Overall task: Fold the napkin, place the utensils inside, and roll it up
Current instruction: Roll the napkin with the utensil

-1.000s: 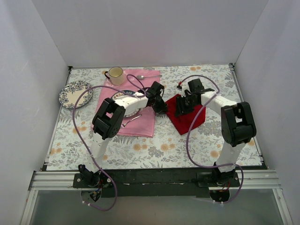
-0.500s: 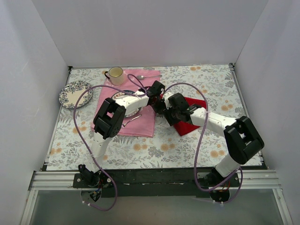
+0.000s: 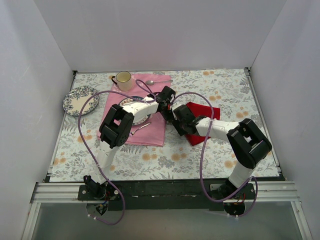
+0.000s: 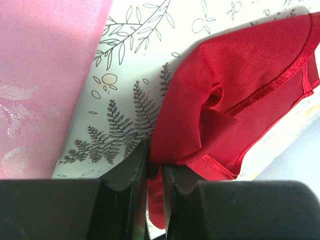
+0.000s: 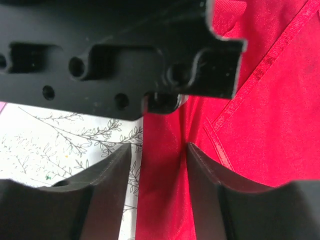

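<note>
My left fingers (image 4: 125,175) pinch tight; my right fingers (image 5: 107,172) stand apart; my left arm (image 3: 135,106) and right arm (image 3: 220,129) angle inward, wrists close.

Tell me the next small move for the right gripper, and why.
Probably close the right gripper on the napkin: its jaws stand open astride a red fold, close beside the left gripper, which is pinched shut on the cloth's edge. Once it holds, the left gripper can likely let go.
</note>
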Robot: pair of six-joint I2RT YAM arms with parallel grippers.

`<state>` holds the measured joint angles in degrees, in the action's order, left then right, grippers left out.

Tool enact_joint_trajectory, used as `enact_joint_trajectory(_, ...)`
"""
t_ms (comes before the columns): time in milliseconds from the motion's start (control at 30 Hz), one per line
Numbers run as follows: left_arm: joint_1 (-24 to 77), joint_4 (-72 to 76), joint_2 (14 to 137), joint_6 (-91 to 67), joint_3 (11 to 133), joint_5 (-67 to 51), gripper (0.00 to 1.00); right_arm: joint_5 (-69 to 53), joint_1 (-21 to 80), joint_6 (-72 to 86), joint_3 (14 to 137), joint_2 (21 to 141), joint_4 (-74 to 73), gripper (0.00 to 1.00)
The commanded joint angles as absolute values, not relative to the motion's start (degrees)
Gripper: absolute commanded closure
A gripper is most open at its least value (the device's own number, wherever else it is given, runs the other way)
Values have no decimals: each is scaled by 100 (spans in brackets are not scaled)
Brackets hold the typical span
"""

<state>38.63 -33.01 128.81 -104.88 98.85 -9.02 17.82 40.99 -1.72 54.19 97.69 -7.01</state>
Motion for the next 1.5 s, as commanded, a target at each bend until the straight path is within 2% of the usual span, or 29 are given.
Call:
enact_joint_trajectory(0, 3938, -3753, 12674, -10512, 9861, -914, 100, 2013, 4104, 121, 5283, 9949, -589, 49)
enact_joint_trajectory(33, 3929, -3770, 12683, -10529, 9861, -923, 100, 1978, 4113, 158, 5230, 9941, -528, 51)
enact_joint_trajectory(167, 3920, -3823, 12630, -10538, 9879, -932, 100, 1925, 4061, 351, 5054, 9967, -492, 77)
enact_joint_trajectory(233, 3894, -3797, 12586, -10538, 9809, -923, 100, 1846, 4034, 448, 4844, 9906, -396, 82)
enact_joint_trajectory(367, 3850, -3456, 12402, -10521, 9484, -967, 100, 1504, 3946, 388, 4571, 9756, -62, 99)
enact_joint_trajectory(533, 3657, -2770, 12191, -10205, 8992, -1396, 98, 373, 3595, 185, 4614, 9729, 88, 99)
enact_joint_trajectory(633, 3560, -2138, 11885, -9872, 8553, -1407, 71, -759, 3105, 228, 4597, 9738, 176, 99)
enact_joint_trajectory(667, 3551, -1866, 11787, -9609, 8456, -1267, 55, -1026, 2998, 237, 4658, 9843, 124, 99)
enact_joint_trajectory(767, 3533, -1522, 11488, -9081, 8402, -1125, 39, -1633, 2752, 307, 4711, 9984, 44, 99)
enact_joint_trajectory(833, 3498, -1503, 11383, -8878, 8516, -1134, 34, -2176, 2542, 465, 4816, 10054, 26, 99)
enact_joint_trajectory(1100, 3489, -1187, 10723, -8324, 8069, -1370, 29, -3831, 1829, 843, 5624, 10950, -580, 99)
enact_joint_trajectory(1200, 3489, -888, 10617, -8209, 7823, -1817, 32, -4402, 1547, 958, 5940, 11407, -833, 99)
enact_joint_trajectory(1333, 3489, -283, 10722, -8191, 7629, -2398, 43, -4991, 1223, 1036, 6311, 11970, -1064, 99)
enact_joint_trajectory(1467, 3472, 359, 11161, -8419, 7751, -3066, 47, -5247, 985, 1117, 6547, 12243, -1238, 99)
